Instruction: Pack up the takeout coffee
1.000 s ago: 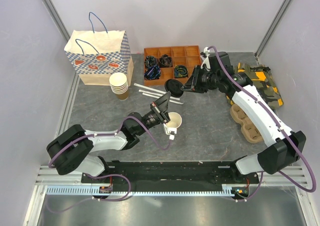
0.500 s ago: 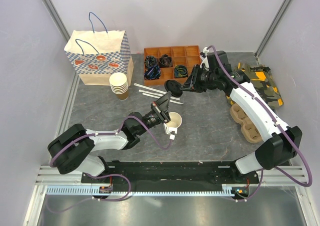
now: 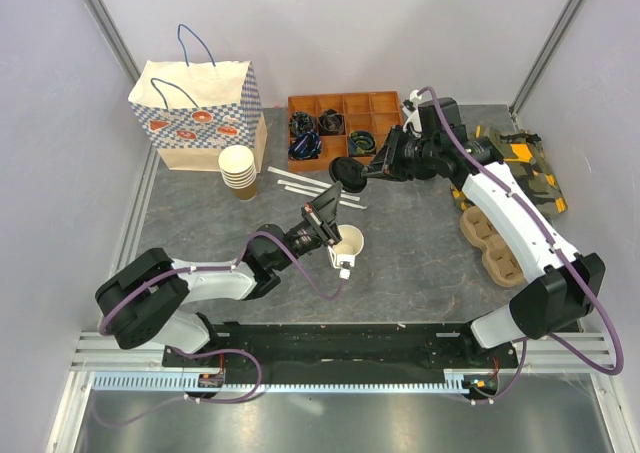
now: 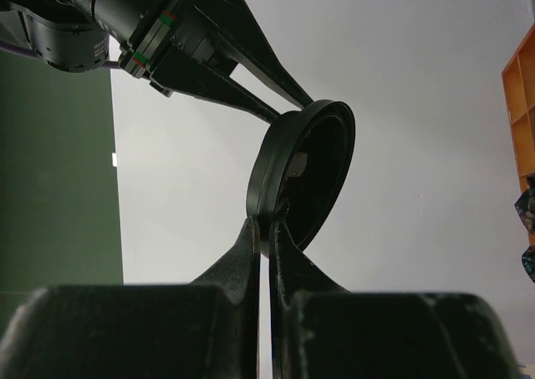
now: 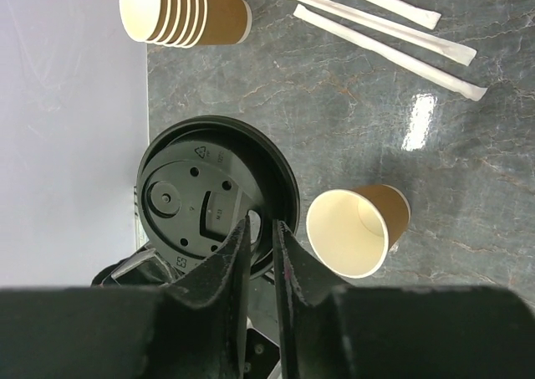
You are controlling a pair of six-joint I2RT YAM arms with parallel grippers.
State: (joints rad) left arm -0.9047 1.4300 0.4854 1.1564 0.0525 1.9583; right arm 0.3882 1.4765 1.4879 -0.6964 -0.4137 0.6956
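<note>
The cup point(image 3: 348, 243) stood upright near the middle of the table point(image 3: 420, 263), mouth open, cream inside showing, no lid on it. And there was the lid point(image 5: 213, 197), round and black, up in the air and apart from the cup, hanging toward the back of the table. The right gripper point(image 5: 262, 228) had it pinched by the rim, fingers narrow with just the lid's edge between them; the right wrist view looked down past the lid onto the open cup below and to one side.

The left gripper point(image 3: 322, 216) was up in the air at the lid's rim, fingers pressed together and angled up toward the lid. From its own wrist camera the lid's rim showed pinched between those fingers, the lid tilted on edge beyond the tips.

Further out: three wrapped straws point(image 3: 315, 186) lay behind the cup, a stack of cups point(image 3: 239, 170) stood to the back left, and just behind it a patterned paper bag point(image 3: 195, 113) with blue handles. An orange compartment tray point(image 3: 345, 123) sat at the back centre, with dark items in several cells. On the right lay a cardboard cup carrier point(image 3: 490, 243), and behind it a camouflage cloth point(image 3: 520, 163).
</note>
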